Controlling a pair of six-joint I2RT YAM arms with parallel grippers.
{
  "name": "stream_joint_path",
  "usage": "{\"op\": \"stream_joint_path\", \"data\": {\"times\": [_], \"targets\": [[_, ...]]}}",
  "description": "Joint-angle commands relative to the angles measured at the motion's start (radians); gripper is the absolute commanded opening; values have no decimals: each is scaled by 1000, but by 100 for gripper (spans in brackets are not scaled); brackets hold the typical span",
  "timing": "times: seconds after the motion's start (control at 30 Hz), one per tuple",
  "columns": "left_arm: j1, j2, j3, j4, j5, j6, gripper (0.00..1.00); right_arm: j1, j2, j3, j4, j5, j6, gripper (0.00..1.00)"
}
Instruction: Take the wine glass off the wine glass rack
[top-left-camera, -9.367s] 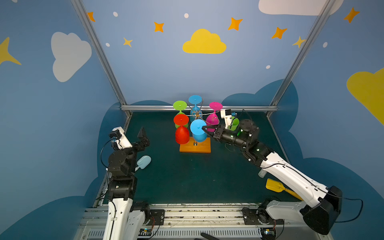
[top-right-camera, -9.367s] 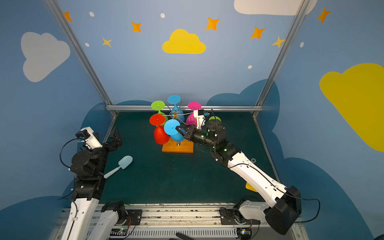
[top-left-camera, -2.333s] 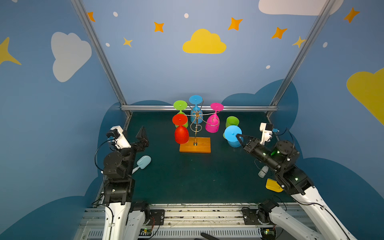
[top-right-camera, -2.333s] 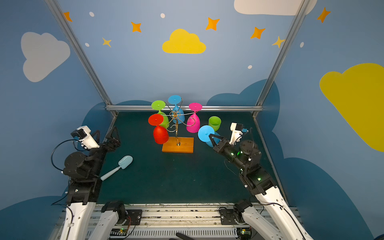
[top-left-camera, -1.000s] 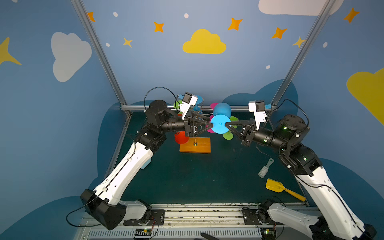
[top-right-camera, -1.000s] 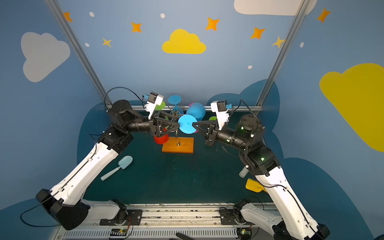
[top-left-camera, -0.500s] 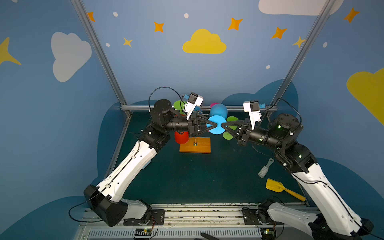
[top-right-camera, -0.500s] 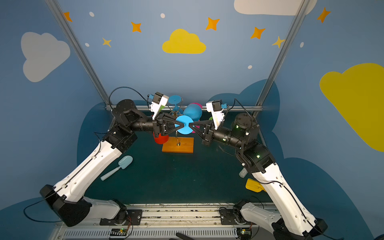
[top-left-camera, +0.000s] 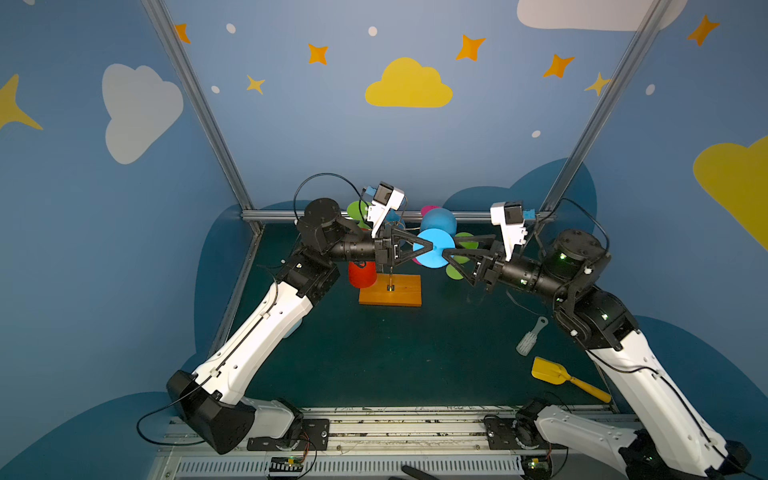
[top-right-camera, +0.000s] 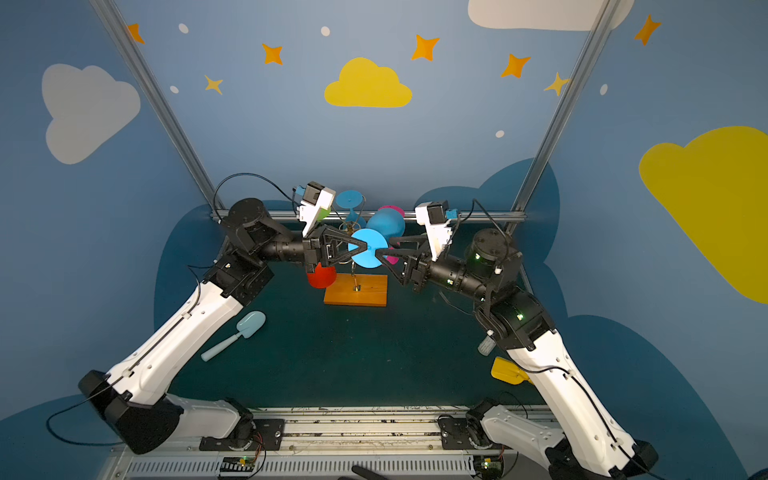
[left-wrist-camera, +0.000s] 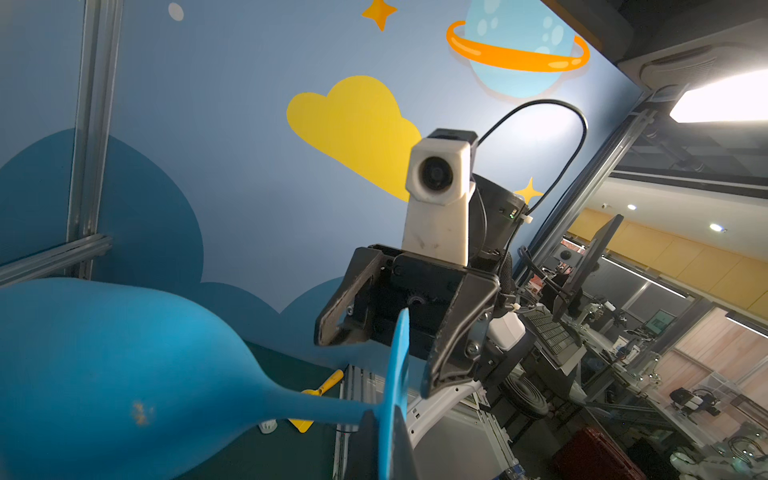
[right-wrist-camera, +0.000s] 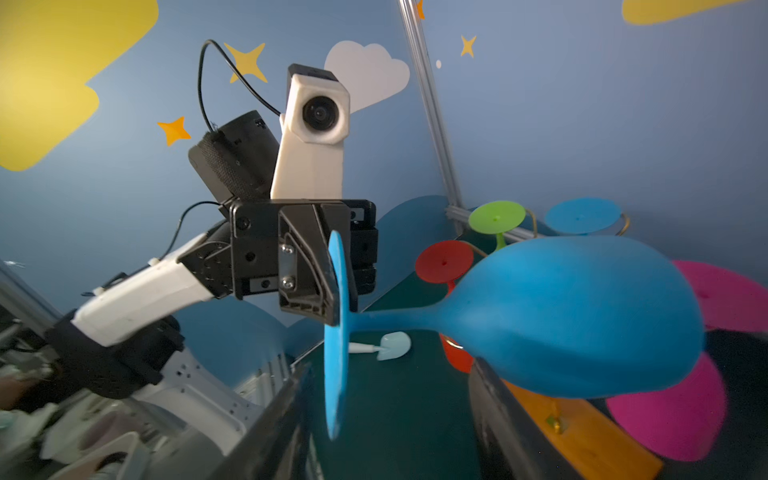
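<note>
Jaws of the left gripper (top-left-camera: 428, 248) are closed on the thin round foot of the blue wine glass (top-left-camera: 438, 220). In the right wrist view its fingers (right-wrist-camera: 309, 286) press on both faces of that foot. The right gripper (top-left-camera: 445, 253) faces it from the other side with jaws spread wide and holds nothing. The glass is off the wine glass rack (top-left-camera: 390, 289). It lies sideways in the air, bowl toward the back wall, above the middle of the worktop's back edge, where the rack stands.

I think the main risk is the grip itself. Only the flat foot is pinched and the big bowl hangs far from the pinch, so the glass may turn or slide out when the arm moves. Second, the right jaws stand on both sides of the foot, and a crooked retreat could hook its rim and pull the glass loose. Third, the bowl is near the pink glass (right-wrist-camera: 673, 415) and the wire arms, so a swing could shake the hanging glasses.

In both top views the two tips seem to meet at the foot, so it is unclear which one holds; the wrist views settle it. The left wrist view shows free space between the right gripper's fingers (left-wrist-camera: 336, 316) and the foot. In a top view the pale blue scoop (top-right-camera: 237, 336) lies near the worktop's left edge; the left wrist view does not show it.
</note>
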Motion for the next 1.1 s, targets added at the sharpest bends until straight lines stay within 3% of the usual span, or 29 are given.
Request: {"op": "stream_joint_path", "data": {"times": [0.0, 0.1, 0.23, 0.47, 0.6, 1.07], "targets": [[22, -33, -8, 80, 14, -83, 3, 0, -98, -73, 60, 133, -116, 72], [36, -35, -17, 89, 5, -116, 3, 1, -159, -165, 135, 239, -198, 81], [51, -29, -17, 120, 7, -186, 3, 1, -168, -237, 213, 260, -346, 84], [61, -21, -21, 121, -8, -233, 3, 2, -135, -341, 441, 176, -556, 86], [63, -21, -19, 114, -16, -249, 3, 4, -74, -313, 466, 108, -630, 87], [66, -26, -19, 126, -14, -290, 3, 6, 156, -187, 557, 47, -681, 88]]}}
